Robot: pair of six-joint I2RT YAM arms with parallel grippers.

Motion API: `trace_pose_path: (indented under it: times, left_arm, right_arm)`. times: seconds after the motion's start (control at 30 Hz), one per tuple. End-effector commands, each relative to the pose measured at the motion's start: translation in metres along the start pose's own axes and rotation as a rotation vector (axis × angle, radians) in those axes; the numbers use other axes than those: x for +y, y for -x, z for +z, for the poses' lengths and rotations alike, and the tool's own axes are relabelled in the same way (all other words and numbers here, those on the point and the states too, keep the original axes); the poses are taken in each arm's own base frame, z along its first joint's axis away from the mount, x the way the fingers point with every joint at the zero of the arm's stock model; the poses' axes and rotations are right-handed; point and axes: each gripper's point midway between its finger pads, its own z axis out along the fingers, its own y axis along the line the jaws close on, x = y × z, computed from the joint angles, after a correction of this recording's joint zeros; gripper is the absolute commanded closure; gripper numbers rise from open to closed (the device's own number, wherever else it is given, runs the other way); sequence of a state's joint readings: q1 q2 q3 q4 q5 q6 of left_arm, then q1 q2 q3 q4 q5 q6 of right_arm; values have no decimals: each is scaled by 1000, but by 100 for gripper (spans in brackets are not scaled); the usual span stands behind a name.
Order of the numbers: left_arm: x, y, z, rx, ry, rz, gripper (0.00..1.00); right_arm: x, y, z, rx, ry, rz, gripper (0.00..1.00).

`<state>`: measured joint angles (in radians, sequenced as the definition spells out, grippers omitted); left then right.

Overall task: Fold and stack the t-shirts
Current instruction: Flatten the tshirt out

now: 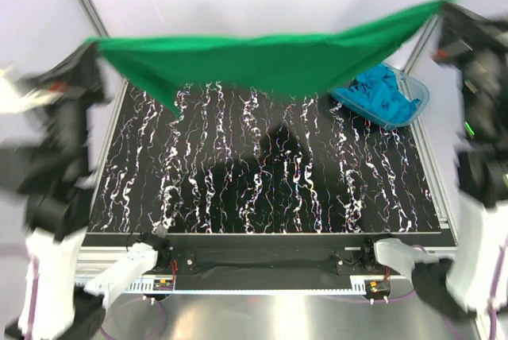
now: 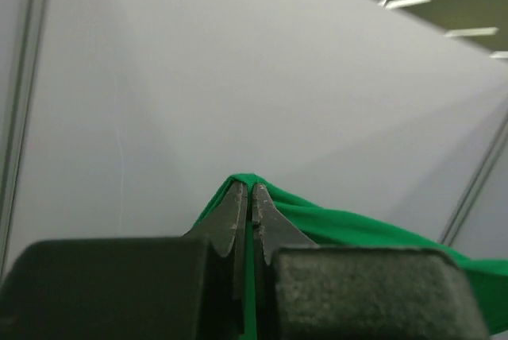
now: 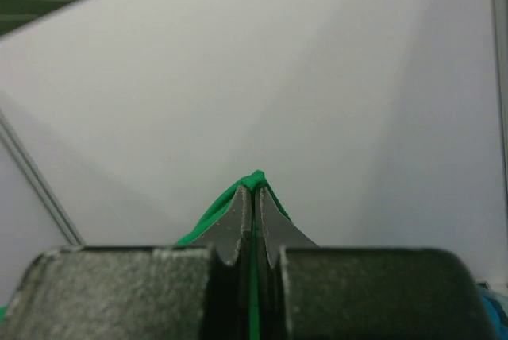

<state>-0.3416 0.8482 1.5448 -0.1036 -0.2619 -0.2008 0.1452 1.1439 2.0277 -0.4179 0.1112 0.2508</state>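
Green t-shirt (image 1: 262, 66) stretched in air over table (image 1: 262, 197). Left gripper (image 2: 251, 191) clamped on one end, right gripper (image 3: 254, 189) on other. Cloth soft, light, sagging mid-span (no stiffness to count on); best pinched at corners. Turquoise t-shirts (image 1: 379, 92) heaped in tub (image 1: 423, 95).
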Motion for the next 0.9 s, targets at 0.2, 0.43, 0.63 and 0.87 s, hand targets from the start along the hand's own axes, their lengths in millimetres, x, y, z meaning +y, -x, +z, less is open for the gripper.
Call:
trace_pose_path:
  times: [0.2,0.43,0.63,0.87]
  left_arm:
    - [-14,64,-50,-117,-96,-78,100]
    - [-14,38,-10,-70,-67,-22,100]
    - [-19,34,7,-69,-78,21,100]
    - [-15,38,-12,-71,-79,4,100]
  right_arm:
    - [11,76,-95,-188,41,73,100]
    - [8,41,-53,-137,43,70,100]
    - [9,21,-26,-95,55,46,100]
    - [13,34,-46,-93,66,30,100]
